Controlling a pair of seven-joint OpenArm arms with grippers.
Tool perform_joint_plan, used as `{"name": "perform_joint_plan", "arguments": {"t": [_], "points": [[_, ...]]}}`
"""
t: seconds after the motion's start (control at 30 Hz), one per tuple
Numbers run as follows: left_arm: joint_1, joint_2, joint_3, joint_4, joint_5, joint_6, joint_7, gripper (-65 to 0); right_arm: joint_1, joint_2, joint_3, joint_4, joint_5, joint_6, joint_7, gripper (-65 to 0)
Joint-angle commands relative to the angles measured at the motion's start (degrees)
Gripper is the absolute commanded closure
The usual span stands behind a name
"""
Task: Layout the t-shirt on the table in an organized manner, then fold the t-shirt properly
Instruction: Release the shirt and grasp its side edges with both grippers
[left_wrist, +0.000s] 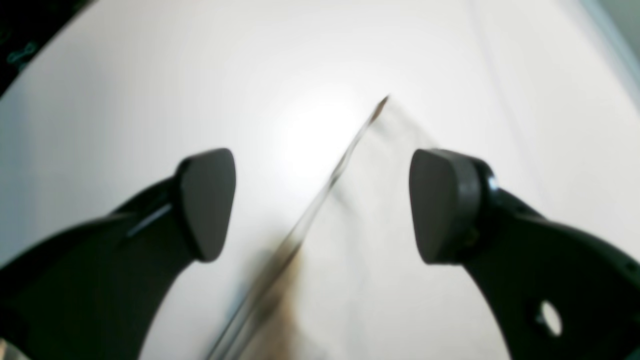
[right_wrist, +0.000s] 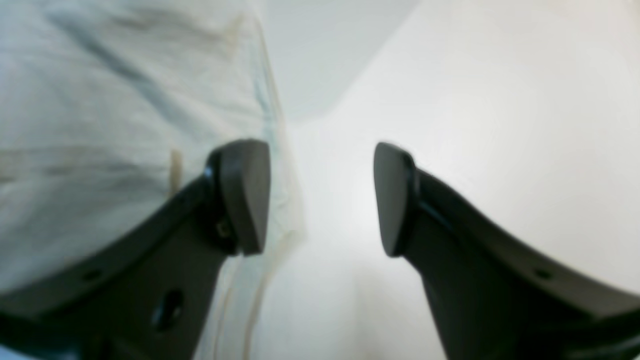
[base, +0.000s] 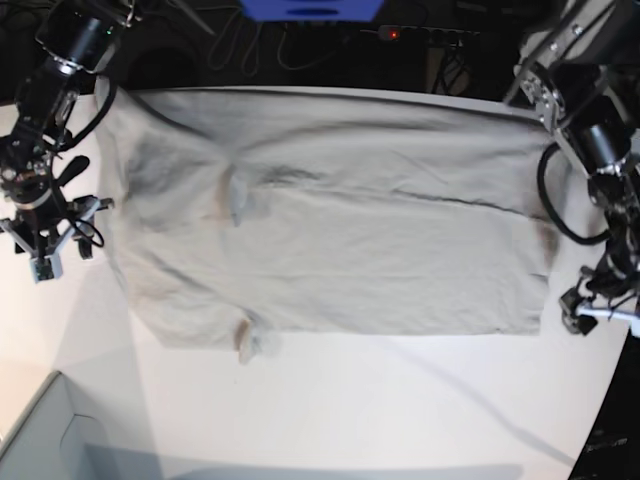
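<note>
Here, I saw the right gripper (base: 48, 262) with its jaws apart, holding nothing, beside the t-shirt (base: 330, 240) spread flat across the table (base: 350, 410); the left gripper (base: 590, 318) gaped empty at the hem corner.

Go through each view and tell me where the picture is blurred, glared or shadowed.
Left wrist: the t-shirt edge is smeared and soft, with a glare patch on the table. Right wrist: everything is soft, cloth and fingers alike. Base: the sharpest view, with a long diagonal shadow across the table's near side and a dark background.
</note>
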Motion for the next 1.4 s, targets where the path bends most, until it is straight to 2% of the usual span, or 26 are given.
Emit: {"name": "perform_joint_plan", "arguments": {"t": [0.0,0.23,0.33,0.43,0.67,0.73,0.97,1.0,1.1,1.2,1.37], "points": [[-3.2,-1.3,1.6,-3.4,0.9,0.6,-3.1,-52.4,2.2,0.7,-0.8,0.5,0.8,-0.1,1.7,-33.3],[-14.9,-5.1,12.8,-33.2,5.7,0.6,-23.4,-52.4,7.3,0.8,-1.7,-4.8,0.7,-0.1,1.5,-33.3],[-15.8,-5.6,16.3,-40.4,5.2,0.6,-30.3,-52.3,7.3,0.8,-1.7,-5.8,0.7,-0.1,1.8,-33.3],[-15.5,-5.1,19.0,-41.6,5.6,0.6,-33.4,-52.2,7.3,0.9,-1.7,-6.7,0.7,-0.1,1.8,-33.3],[-10.8,-4.0,19.9,-41.7,5.1,0.6,-33.8,-51.4,8.4,0.9,-1.8,-9.9,0.7,-0.1,1.9,-33.1],[-9.7,-4.0,19.9,-41.7,5.1,0.6,-33.9,-45.1,9.3,1.0,-1.8,-11.7,0.7,-0.1,1.9,-33.1],[-9.1,-4.2,19.9,-41.6,5.1,0.6,-33.9,-3.7,15.6,1.9,-1.8,-20.5,0.6,-0.1,1.9,-33.1],[-9.1,-4.2,19.9,-41.5,5.1,0.6,-33.9,0.0,17.2,2.7,-1.8,-22.7,0.6,-0.1,1.9,-33.2],[-9.1,-4.2,19.9,-41.2,5.1,0.6,-33.5,-1.6,21.8,5.3,-4.4,-31.0,0.6,-0.1,1.9,-33.3],[-9.2,-4.2,19.9,-41.2,5.1,0.6,-33.5,0.0,25.3,8.1,-8.7,-38.7,0.6,-0.1,2.4,-33.3],[-9.1,-4.2,19.9,-41.2,5.1,0.6,-33.5,-0.1,26.2,8.8,-11.1,-44.3,0.6,-0.1,11.3,-33.4]]}}
